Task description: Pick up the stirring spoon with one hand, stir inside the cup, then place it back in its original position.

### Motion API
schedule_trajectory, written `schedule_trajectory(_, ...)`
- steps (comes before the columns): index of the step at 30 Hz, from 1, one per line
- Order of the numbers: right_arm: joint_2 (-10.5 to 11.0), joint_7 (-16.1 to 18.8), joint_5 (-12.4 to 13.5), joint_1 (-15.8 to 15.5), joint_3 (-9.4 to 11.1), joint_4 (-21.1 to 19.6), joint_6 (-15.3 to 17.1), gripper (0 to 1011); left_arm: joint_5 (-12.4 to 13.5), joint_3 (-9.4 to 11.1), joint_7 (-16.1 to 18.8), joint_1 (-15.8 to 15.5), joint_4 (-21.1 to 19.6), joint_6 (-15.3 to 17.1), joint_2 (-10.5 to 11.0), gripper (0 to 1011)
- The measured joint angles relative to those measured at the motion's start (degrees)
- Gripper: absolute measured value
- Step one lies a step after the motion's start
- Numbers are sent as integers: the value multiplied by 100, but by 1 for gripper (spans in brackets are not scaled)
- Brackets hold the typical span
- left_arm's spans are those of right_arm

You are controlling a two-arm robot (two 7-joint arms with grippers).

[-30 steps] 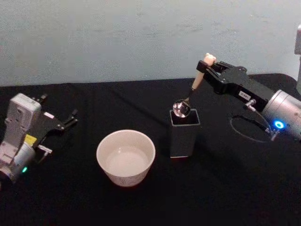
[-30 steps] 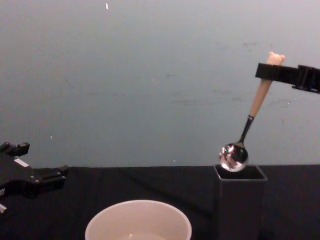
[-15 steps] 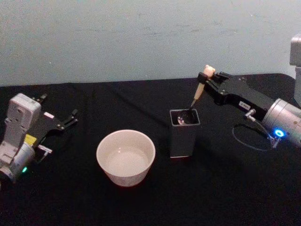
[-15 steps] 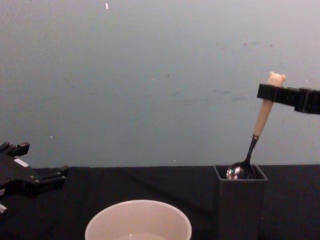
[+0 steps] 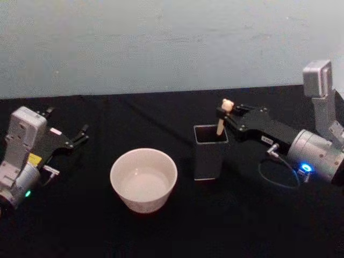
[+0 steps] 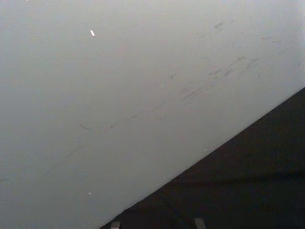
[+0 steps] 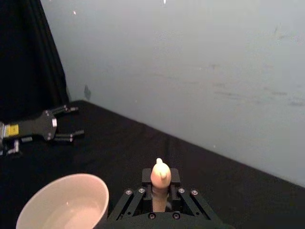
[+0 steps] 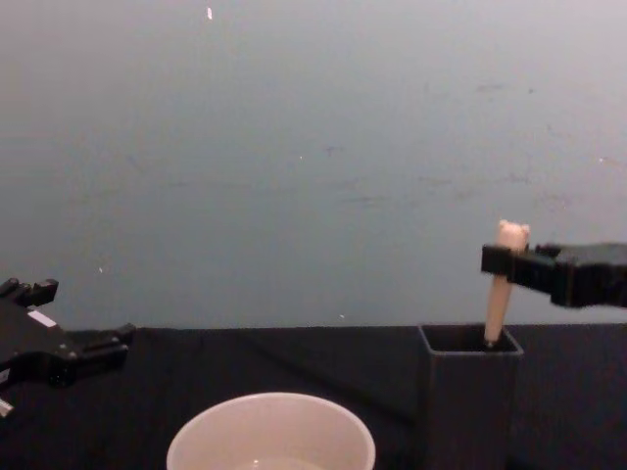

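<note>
The stirring spoon (image 5: 222,119) stands in the dark grey square holder (image 5: 210,153), its bowl and neck hidden inside; only the beige handle and bear head stick out. My right gripper (image 5: 222,114) is shut on the handle just below the bear head, right above the holder's rim. In the chest view the spoon (image 8: 504,284) leans slightly in the holder (image 8: 470,397), held by the right gripper (image 8: 502,260). The right wrist view has the bear head (image 7: 160,174) between the fingers. The cream-white cup (image 5: 143,179) sits left of the holder. My left gripper (image 5: 81,134) rests open at the far left.
A black cloth covers the table (image 5: 172,231), with a pale wall behind. A thin cable loops on the cloth near the right arm (image 5: 279,173). The cup's rim (image 8: 270,436) sits low in the chest view, left of the holder.
The right gripper has come down with the spoon: the bowl went from just above the holder's rim to deep inside it. The left arm has stayed put.
</note>
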Motion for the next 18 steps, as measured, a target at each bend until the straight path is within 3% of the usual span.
schedule_trajectory(18, -182, 80, -458, 7, -73, 234, 139, 213, 0, 0, 0, 0, 0, 0, 0, 1002)
